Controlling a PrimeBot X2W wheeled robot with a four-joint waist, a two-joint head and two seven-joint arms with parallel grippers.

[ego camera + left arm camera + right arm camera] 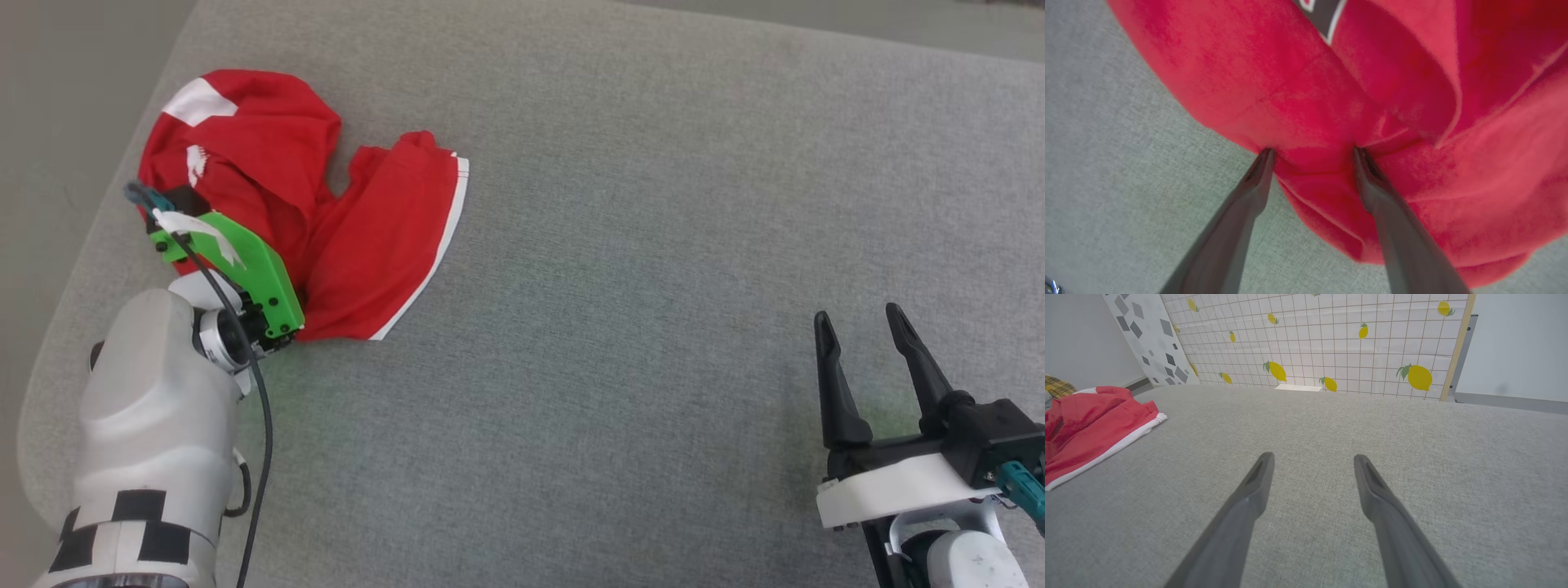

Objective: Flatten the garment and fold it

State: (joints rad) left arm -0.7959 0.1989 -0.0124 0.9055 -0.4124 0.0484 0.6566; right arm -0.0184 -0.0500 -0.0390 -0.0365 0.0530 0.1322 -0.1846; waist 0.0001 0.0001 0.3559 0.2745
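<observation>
The garment (384, 237) touches tips of spread left gripper (1312, 153); spread right gripper (857, 314) well apart.

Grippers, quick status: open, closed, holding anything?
Left gripper: open, fingertips against the garment, nothing clamped.
Right gripper: open, empty, over the grey fabric surface, apart from the garment.
</observation>
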